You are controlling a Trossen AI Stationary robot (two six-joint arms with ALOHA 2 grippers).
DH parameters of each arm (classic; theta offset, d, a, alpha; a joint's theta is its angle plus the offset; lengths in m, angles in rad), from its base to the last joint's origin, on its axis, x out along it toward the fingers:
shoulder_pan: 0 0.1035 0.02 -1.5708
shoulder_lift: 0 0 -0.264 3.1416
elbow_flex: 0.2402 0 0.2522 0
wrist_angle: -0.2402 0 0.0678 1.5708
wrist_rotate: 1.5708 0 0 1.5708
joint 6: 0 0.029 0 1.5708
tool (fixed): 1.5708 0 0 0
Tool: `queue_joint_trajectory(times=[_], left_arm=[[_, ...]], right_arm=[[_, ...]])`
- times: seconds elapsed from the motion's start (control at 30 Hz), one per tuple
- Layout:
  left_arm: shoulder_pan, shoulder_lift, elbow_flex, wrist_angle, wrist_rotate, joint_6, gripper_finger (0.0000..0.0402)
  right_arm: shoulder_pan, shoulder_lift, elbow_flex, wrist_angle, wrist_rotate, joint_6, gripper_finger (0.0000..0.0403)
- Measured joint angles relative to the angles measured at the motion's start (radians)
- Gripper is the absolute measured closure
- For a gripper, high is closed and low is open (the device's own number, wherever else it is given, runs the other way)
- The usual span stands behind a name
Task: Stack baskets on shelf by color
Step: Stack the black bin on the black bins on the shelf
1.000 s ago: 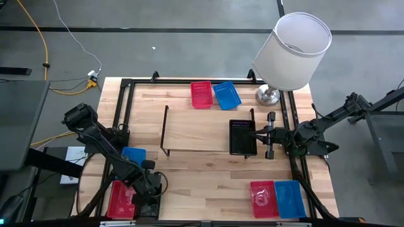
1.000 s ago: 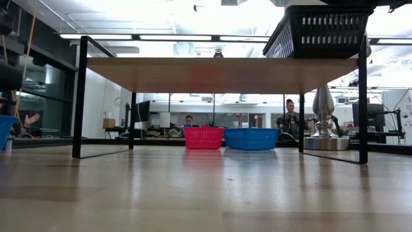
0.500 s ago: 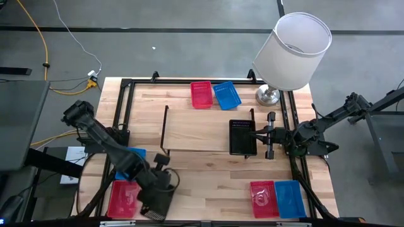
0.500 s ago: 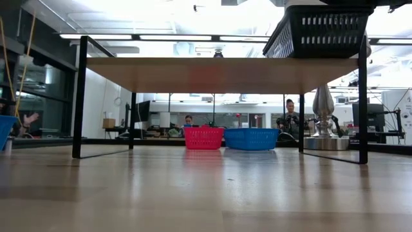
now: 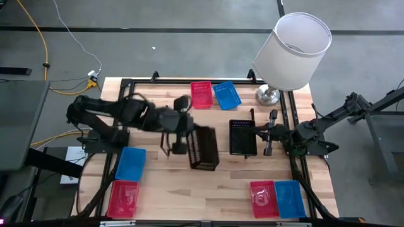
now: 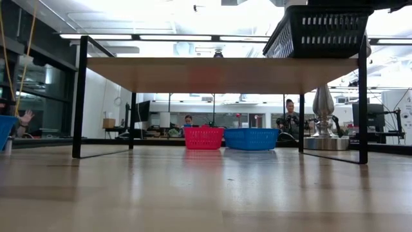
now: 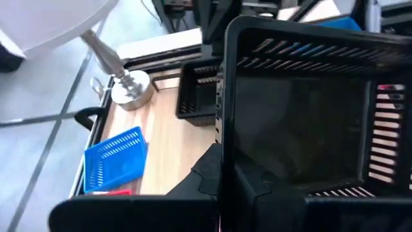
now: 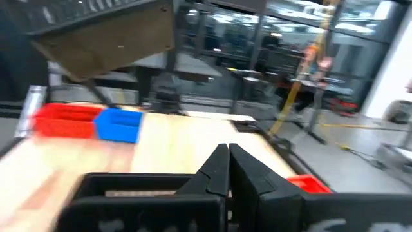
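My left gripper (image 5: 181, 136) is shut on a black basket (image 5: 204, 149), held in the air over the near edge of the shelf (image 5: 202, 129); in its wrist view the basket (image 7: 302, 109) fills the right half of the picture. A second black basket (image 5: 242, 137) rests by its bottom on the shelf's right end. My right gripper (image 5: 260, 132) is shut and level, just right of that basket. Red (image 5: 201, 94) and blue (image 5: 226, 94) baskets lie at the far edge. Blue (image 5: 130, 162) and red (image 5: 123, 197) ones lie near left. Red (image 5: 262, 198) and blue (image 5: 289, 198) ones lie near right. My left gripper holds the black basket by one side wall at its rim (image 7: 225, 145), coming from the table's left and slanting down. My own fingers hide how they meet the wall. The basket is lifted clear and tipped on its side, its open top turned toward the gripper. My right gripper's tips stand at the right wall of the basket on the shelf; I cannot tell whether they touch it.
A lamp with a white shade (image 5: 292, 50) and a metal foot (image 5: 267, 96) stands at the far right corner. A black frame (image 5: 126, 85) runs around the tabletop. Bare wood lies between the shelf and the near baskets (image 5: 208, 189).
My left gripper has risen from the near left corner, by the red basket, and swung toward the shelf. It has carried the black basket up clear of the table. The basket now hangs tipped on its side at the shelf's near edge.
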Motion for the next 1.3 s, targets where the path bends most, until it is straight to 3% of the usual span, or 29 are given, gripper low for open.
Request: queue_joint_trajectory(times=[0.17, 0.3, 0.37, 0.57, 0.67, 0.93, 1.1, 1.3], left_arm=[[0.052, 0.003, -0.001, 0.019, 0.081, 0.0, 0.0401], [0.045, 0.015, -0.001, 0.059, 0.133, 0.014, 0.0401], [0.037, 0.016, -0.001, 0.072, 0.135, 0.025, 0.0401], [0.022, 0.017, -0.001, 0.072, 0.074, 0.025, 0.0401], [0.022, 0.017, -0.001, 0.072, 0.06, 0.02, 0.0401], [0.025, 0.017, -0.001, 0.071, 0.057, 0.014, 0.0402], [0.025, 0.017, -0.001, 0.07, 0.057, 0.006, 0.0401], [0.025, 0.017, -0.001, 0.07, 0.057, 0.007, 0.0401]], right_arm=[[0.048, -0.014, 0.056, -0.046, -0.004, -0.042, 0.0403], [0.088, 0.002, 0.151, -0.203, -0.138, 0.008, 0.0403], [0.108, 0.027, 0.199, -0.313, -0.203, 0.079, 0.0403], [0.186, 0.21, 0.305, -0.51, -0.232, 0.24, 0.0403], [0.229, 0.315, 0.376, -0.556, -0.223, 0.276, 0.0403], [0.281, 0.542, 0.583, -0.86, -0.083, 0.462, 0.0403], [0.28, 0.629, 0.663, -1.004, -0.051, 0.568, 0.0403], [0.267, 0.671, 0.675, -1.044, -0.016, 0.618, 0.0403]])
